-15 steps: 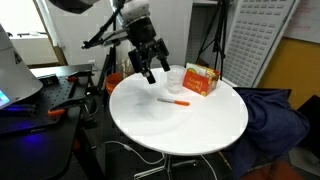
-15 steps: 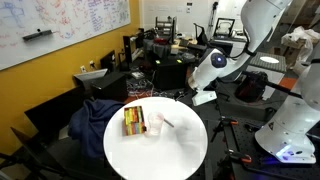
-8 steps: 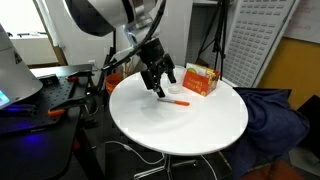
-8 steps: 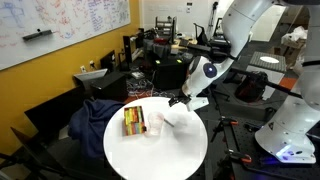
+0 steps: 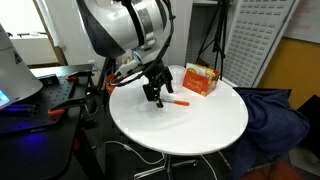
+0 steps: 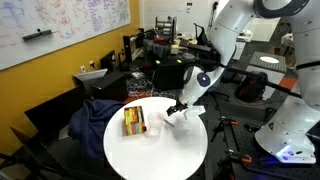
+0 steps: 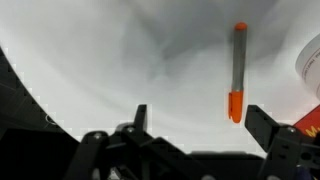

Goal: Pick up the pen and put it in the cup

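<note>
The pen (image 7: pixel 238 65) lies flat on the white round table (image 5: pixel 190 125), grey-white with an orange-red end. It also shows in an exterior view (image 5: pixel 178 102). My gripper (image 7: pixel 200 120) is open and empty, low over the table, with the pen's orange end just inside the right-hand finger. In both exterior views the gripper (image 5: pixel 155 96) (image 6: pixel 173 114) hangs close above the tabletop next to the pen. The clear cup (image 6: pixel 154 124) stands beside the orange box; its rim shows at the right edge of the wrist view (image 7: pixel 310 62).
The orange-and-white box (image 5: pixel 201 79) (image 6: pixel 133 121) stands on the table beside the cup. A blue cloth-covered seat (image 5: pixel 275 115) is next to the table. Desks, tripods and other robot hardware surround the table (image 6: pixel 160 150).
The arm has swung down and forward; the gripper dropped from higher up to just over the tabletop at the pen. Pen, cup and box have not moved.
</note>
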{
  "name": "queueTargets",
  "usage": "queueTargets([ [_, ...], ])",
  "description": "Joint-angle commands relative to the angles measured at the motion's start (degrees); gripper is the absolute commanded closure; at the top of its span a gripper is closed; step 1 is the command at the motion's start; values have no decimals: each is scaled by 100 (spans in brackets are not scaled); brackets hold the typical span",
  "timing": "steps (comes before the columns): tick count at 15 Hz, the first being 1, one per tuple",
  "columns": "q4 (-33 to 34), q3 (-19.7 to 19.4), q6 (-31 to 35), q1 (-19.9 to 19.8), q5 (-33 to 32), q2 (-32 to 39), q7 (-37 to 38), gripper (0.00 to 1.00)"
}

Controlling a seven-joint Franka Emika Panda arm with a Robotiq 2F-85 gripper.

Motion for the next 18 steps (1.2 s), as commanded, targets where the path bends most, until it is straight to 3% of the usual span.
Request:
queueTargets([
  [1,108,95,213,-82,-49,54,84,0],
  [6,293,80,412,-59,127,163,-82,0],
  [10,391,-69,569,32,619,284,-482,0],
  [18,223,-135,469,118,2491,383,-2415,0],
])
